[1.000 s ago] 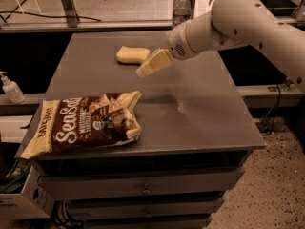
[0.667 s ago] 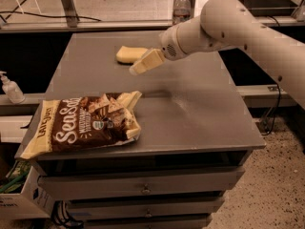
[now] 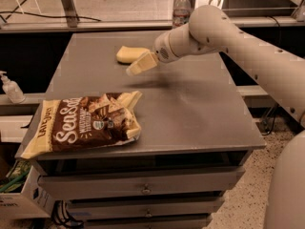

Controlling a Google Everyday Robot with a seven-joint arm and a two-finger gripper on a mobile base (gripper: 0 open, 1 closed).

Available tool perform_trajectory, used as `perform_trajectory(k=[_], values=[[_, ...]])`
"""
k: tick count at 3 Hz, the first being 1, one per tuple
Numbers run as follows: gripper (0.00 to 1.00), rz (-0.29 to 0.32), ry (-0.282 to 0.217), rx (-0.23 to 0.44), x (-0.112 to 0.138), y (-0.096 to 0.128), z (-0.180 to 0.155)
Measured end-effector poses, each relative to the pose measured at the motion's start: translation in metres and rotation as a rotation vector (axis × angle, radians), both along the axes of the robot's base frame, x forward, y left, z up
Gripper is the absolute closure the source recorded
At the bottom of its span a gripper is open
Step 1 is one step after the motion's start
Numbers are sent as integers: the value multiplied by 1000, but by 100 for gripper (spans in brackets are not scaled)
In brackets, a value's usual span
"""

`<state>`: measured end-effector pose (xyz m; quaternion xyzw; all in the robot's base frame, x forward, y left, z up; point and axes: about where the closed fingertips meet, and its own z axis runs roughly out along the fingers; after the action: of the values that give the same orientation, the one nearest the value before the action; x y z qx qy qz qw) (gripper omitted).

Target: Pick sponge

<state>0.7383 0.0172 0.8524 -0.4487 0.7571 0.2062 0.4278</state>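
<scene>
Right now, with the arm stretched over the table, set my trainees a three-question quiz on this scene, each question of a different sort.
1. True or false: the chip bag lies nearer the front edge of the table than the sponge does.
2. The claw is: A) over the chip bag; B) close to the sponge, on its near side; C) off the table.
3. What stands beyond the table's far edge?
Key: 1 true; 2 B; 3 a water bottle.

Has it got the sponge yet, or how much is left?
Not yet. The approach looks mostly done: the end effector hovers just in front of the sponge, on the far side of the table. The sponge lies flat there, not lifted. Grasping and lifting remain.
</scene>
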Motion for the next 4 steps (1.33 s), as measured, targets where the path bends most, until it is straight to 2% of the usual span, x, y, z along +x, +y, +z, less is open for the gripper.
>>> perform_trajectory(k=[2, 3, 4], values=[[0, -25, 13, -4, 34, 11, -15], [19, -34, 17, -17, 43, 18, -21], [43, -38, 24, -24, 43, 17, -29]])
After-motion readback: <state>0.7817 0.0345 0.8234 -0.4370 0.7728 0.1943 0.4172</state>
